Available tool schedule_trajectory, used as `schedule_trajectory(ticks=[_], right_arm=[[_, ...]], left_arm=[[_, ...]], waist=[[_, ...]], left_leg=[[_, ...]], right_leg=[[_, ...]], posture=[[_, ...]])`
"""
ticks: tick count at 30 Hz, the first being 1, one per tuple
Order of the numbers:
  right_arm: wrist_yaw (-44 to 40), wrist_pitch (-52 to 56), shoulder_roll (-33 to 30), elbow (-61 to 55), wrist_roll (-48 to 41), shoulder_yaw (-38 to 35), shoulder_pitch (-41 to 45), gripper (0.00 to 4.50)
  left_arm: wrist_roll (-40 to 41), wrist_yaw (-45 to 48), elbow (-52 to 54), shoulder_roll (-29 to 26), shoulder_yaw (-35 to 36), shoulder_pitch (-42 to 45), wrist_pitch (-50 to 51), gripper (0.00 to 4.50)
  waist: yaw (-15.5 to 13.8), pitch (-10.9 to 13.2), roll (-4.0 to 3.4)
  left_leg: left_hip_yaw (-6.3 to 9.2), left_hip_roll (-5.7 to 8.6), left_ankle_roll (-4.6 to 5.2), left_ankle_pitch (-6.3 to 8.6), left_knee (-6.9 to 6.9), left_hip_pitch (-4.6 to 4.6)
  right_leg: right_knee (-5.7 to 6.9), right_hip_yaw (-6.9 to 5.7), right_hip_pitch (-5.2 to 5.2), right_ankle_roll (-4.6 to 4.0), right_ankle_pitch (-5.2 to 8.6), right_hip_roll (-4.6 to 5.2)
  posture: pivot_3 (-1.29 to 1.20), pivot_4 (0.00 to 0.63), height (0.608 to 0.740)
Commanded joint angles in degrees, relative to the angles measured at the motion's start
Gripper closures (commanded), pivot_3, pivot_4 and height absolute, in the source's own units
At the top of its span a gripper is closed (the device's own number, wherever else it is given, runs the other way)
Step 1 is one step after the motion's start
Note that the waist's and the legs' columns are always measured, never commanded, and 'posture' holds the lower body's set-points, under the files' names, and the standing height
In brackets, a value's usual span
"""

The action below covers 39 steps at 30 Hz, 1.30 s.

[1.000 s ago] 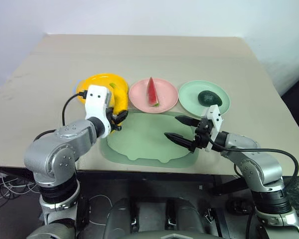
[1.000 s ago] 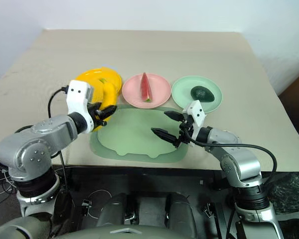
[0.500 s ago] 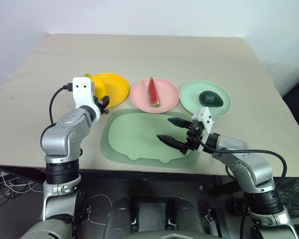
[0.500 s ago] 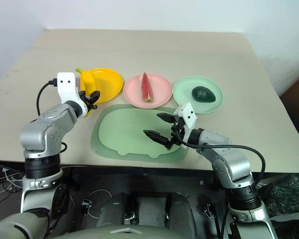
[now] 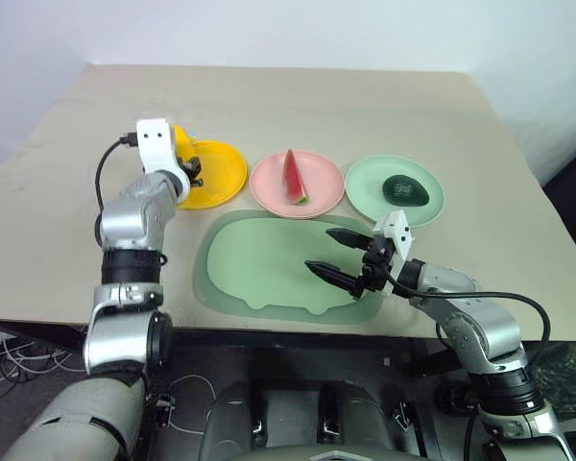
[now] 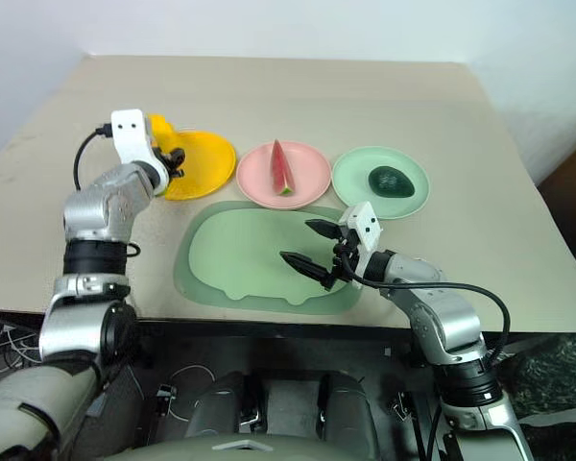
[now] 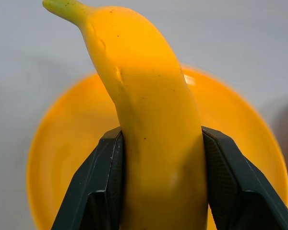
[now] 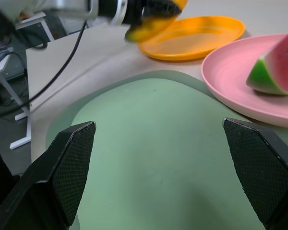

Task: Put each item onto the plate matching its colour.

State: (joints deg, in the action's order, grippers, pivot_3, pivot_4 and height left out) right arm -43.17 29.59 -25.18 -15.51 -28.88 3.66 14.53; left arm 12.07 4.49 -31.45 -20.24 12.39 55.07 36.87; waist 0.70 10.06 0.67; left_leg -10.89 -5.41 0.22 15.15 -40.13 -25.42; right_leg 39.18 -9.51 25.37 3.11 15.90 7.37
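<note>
From the head views, the left pincer (image 5: pixel 194 171) hangs over the near-left edge of the yellow plate (image 5: pixel 221 173) on the tabletop (image 5: pixel 365 106), clamped on the banana (image 6: pixel 160 128). The watermelon wedge (image 5: pixel 293 176) stands on the pink plate (image 5: pixel 319 197), and the avocado (image 5: pixel 404 188) lies on the mint plate (image 5: pixel 365 182). The right pincer (image 5: pixel 338 254) hovers over the pale green mat (image 5: pixel 259 264), fingers wide apart and empty.

In the left wrist view, both black fingers (image 7: pixel 108 172) press the banana's sides, with the yellow plate behind it.

In the right wrist view, the spread fingers (image 8: pixel 74 153) frame the mat, with the watermelon wedge on its pink plate beyond.
</note>
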Motion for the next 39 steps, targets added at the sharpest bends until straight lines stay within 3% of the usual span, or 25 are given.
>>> schedule_trajectory(ticks=[1,2,10,16,21,25,28,33,39], right_arm=[[1.16,0.22,0.57,-2.0,-0.11,-0.3,1.49,0.0],[1.47,0.47,0.53,-2.12,-0.13,-0.42,1.74,0.0],[3.63,3.79,0.06,-4.43,-1.37,-1.41,3.26,0.0],[5.25,6.05,-0.04,-6.32,-2.28,-2.04,3.85,0.0],[5.8,6.9,-0.12,-7.28,-3.07,-2.71,3.59,0.0],[5.31,6.04,-0.21,-7.16,-3.12,-3.0,2.08,0.0],[5.39,5.56,0.19,-7.37,-3.01,-2.82,1.33,0.0],[5.64,5.19,0.64,-7.57,-2.99,-2.73,1.13,0.0],[4.27,3.79,-0.28,-6.49,-2.92,-3.95,0.91,0.0]], left_arm=[[-2.7,3.35,-10.69,-1.42,-2.06,4.97,-6.18,2.61],[-2.76,3.66,-13.88,-1.22,-1.82,5.97,-7.84,2.61],[-3.34,5.07,-25.63,-0.14,-1.46,9.05,-14.22,0.04],[-3.23,6.53,-24.45,-0.05,-1.77,8.77,-16.18,0.04],[-3.42,10.96,-8.81,-1.13,-4.09,3.06,-16.92,0.04],[0.57,17.45,15.61,-2.6,-3.88,-9.75,-16.6,0.04],[6.86,22.82,26.68,-3.38,-1.72,-17.91,-12.33,0.04],[5.67,29.94,36.21,-7.67,-1.76,-32.49,-22.87,0.04],[14.85,40.5,43.6,-8.4,3.44,-46.02,-30.19,0.04]], waist=[[0.06,0.0,0.0],[0.07,0.0,0.0],[0.23,0.02,0.03],[0.15,0.02,0.04],[0.27,0.03,0.05],[0.61,0.02,0.03],[0.38,0.02,0.03],[0.31,0.01,0.02],[0.01,-0.02,0.04]], left_leg=[[0.0,0.0,0.0,0.0,0.0,0.0],[-0.01,0.0,0.0,0.0,0.0,0.01],[-0.02,-0.01,0.0,0.0,0.0,-0.03],[-0.02,-0.01,0.0,0.0,-0.01,-0.03],[-0.02,-0.01,0.0,0.0,-0.01,-0.04],[-0.07,-0.02,-0.03,-0.02,0.01,0.01],[-0.08,-0.07,-0.06,-0.04,-0.02,0.03],[-0.07,-0.09,-0.06,-0.04,-0.04,0.06],[-0.02,-0.17,0.02,0.02,-0.05,0.03]], right_leg=[[0.01,0.0,0.0,0.0,0.0,0.0],[0.0,0.0,0.0,0.0,0.0,-0.01],[0.01,0.0,0.04,0.01,0.01,-0.02],[0.03,0.0,0.03,0.01,0.01,-0.01],[0.03,0.01,0.05,0.01,0.01,-0.01],[0.06,0.09,0.06,0.01,0.01,-0.02],[0.08,0.12,0.05,0.0,0.01,-0.06],[0.1,0.12,0.03,-0.01,0.01,-0.05],[0.06,0.06,0.01,-0.02,0.0,0.05]], posture=[[0.0,0.15,0.695],[0.0,0.15,0.695],[0.0,0.15,0.695],[0.0,0.15,0.695],[0.0,0.15,0.695],[0.0,0.15,0.695],[0.0,0.15,0.695],[0.0,0.15,0.695],[0.0,0.15,0.695]])
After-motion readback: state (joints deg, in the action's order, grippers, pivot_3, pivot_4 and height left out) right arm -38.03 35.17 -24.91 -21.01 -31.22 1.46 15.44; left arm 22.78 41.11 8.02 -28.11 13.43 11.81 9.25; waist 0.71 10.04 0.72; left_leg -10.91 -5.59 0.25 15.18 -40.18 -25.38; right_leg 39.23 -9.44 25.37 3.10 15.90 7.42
